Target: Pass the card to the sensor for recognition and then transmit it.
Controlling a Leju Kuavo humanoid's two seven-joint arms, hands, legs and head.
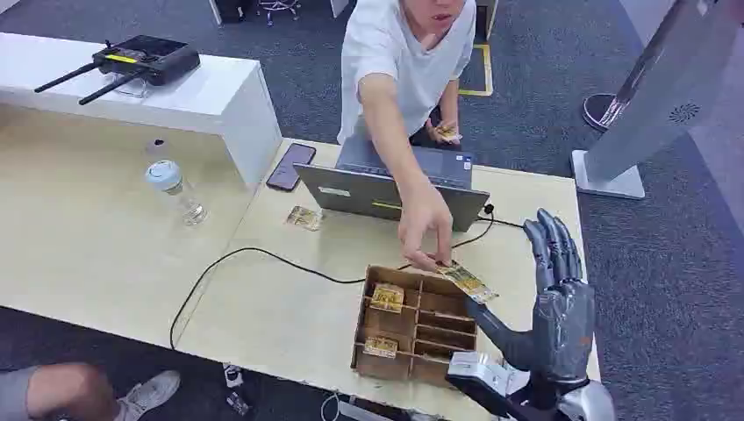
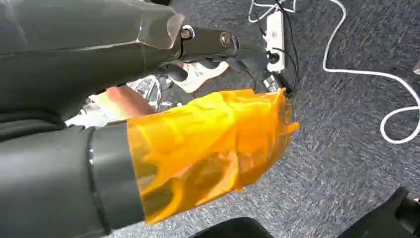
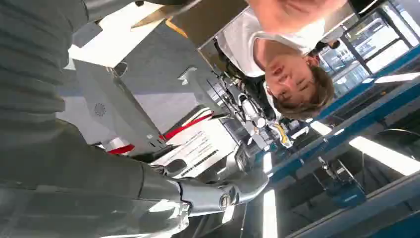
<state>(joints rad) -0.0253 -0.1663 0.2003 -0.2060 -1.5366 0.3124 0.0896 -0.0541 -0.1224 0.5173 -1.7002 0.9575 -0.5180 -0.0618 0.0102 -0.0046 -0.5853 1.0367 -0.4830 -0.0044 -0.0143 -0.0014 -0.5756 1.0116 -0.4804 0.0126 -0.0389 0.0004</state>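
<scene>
A person's hand [image 1: 425, 230] holds a yellow patterned card [image 1: 466, 282] at the far right corner of the cardboard divider box [image 1: 412, 326]. My right hand [image 1: 554, 303] stands just right of the box, open, fingers pointing up and thumb reaching toward the card's near end; I cannot tell whether they touch. The grey-white sensor stand [image 1: 654, 96] rises on the floor to the far right, and its panel [image 3: 106, 111] faces the right wrist camera. My left hand [image 2: 148, 84] hangs over the carpet, a finger stretched out, orange film [image 2: 213, 144] wrapped on it, holding nothing.
The box holds two more cards [image 1: 387, 297]. Another card [image 1: 304, 217] lies loose on the table near a phone [image 1: 290, 166], laptop [image 1: 390, 191], black cable [image 1: 263, 254] and water bottle [image 1: 175, 188]. A handheld remote controller sits on the white counter. Someone's shoe [image 1: 145, 395] is below left.
</scene>
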